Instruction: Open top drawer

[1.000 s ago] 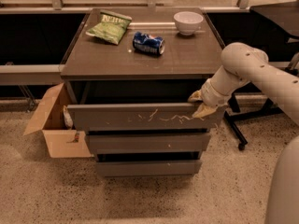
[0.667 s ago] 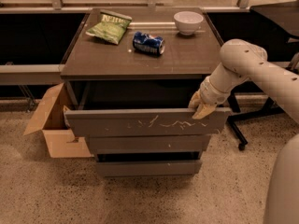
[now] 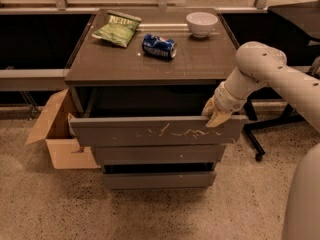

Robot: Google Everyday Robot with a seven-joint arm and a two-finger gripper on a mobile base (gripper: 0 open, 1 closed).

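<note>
The top drawer (image 3: 155, 131) is the wide grey-brown front with white scratch marks across its middle. It stands pulled well out from the cabinet, with a dark gap behind it. My gripper (image 3: 215, 115) is at the drawer's upper right corner, hooked over the top edge of the front. My white arm reaches in from the right.
On the cabinet top (image 3: 100, 64) lie a green chip bag (image 3: 116, 28), a blue can (image 3: 159, 46) on its side and a white bowl (image 3: 201, 23). Two narrower drawers (image 3: 157, 155) sit below. An open cardboard box (image 3: 59, 134) stands at left; a chair base (image 3: 257, 144) at right.
The top drawer has slid further out toward the camera, and my gripper has moved with it at its right corner.
</note>
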